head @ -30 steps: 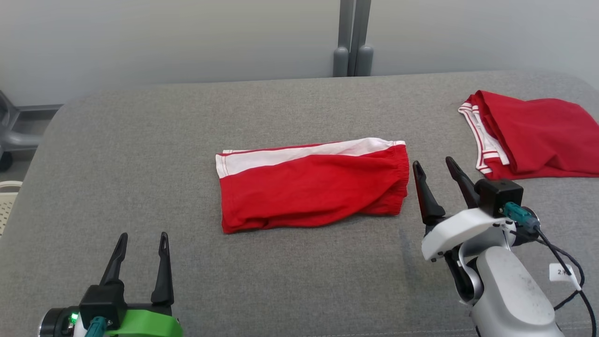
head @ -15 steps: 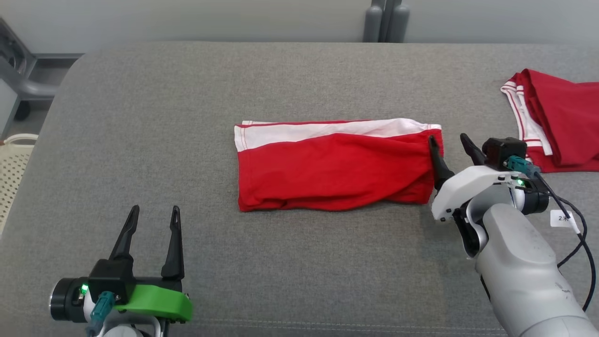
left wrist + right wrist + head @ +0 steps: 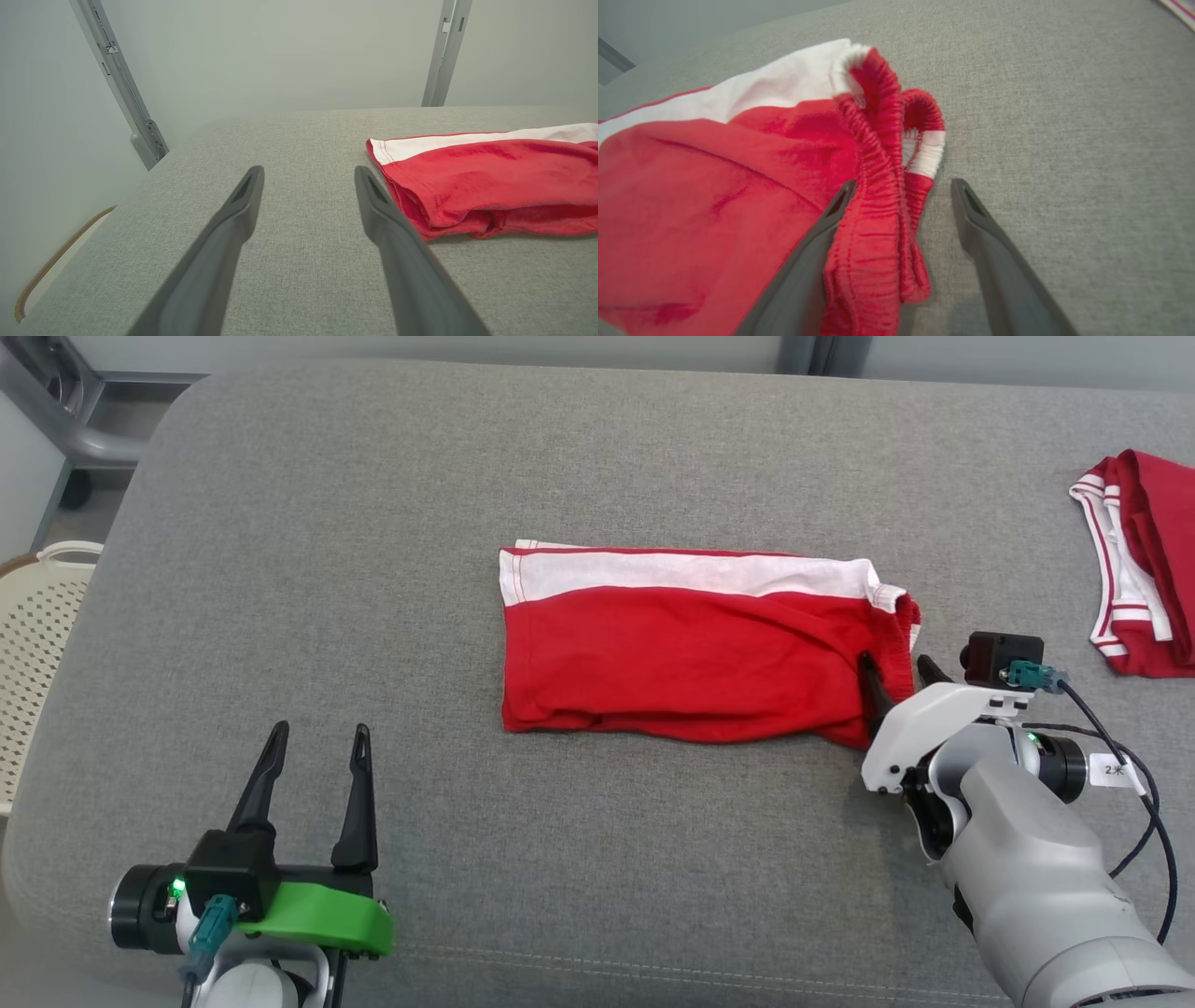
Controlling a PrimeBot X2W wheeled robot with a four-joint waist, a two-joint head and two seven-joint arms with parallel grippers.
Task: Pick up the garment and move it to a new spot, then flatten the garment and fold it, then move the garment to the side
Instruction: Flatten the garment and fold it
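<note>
1. In the head view the garment (image 3: 691,653) lies flat on the table (image 3: 373,523) at frame centre, its long side running left-right.
2. The right gripper (image 3: 893,660) is at lower right, at the garment's right end. In the right wrist view the waistband edge sits between the fingers: the frame-left finger is against the cloth and the frame-right one is over bare table.
3. The left gripper (image 3: 320,728) is at lower left over bare table, well apart from the garment. In the left wrist view the garment's end lies just right of it.
4. A second garment (image 3: 1139,597) lies on the table at the right edge, well apart from the first.
5. A basket (image 3: 37,644) sits at the left edge, beside the table and off it.
6. A metal frame (image 3: 56,401) stands in the upper left corner, behind the table.
</note>
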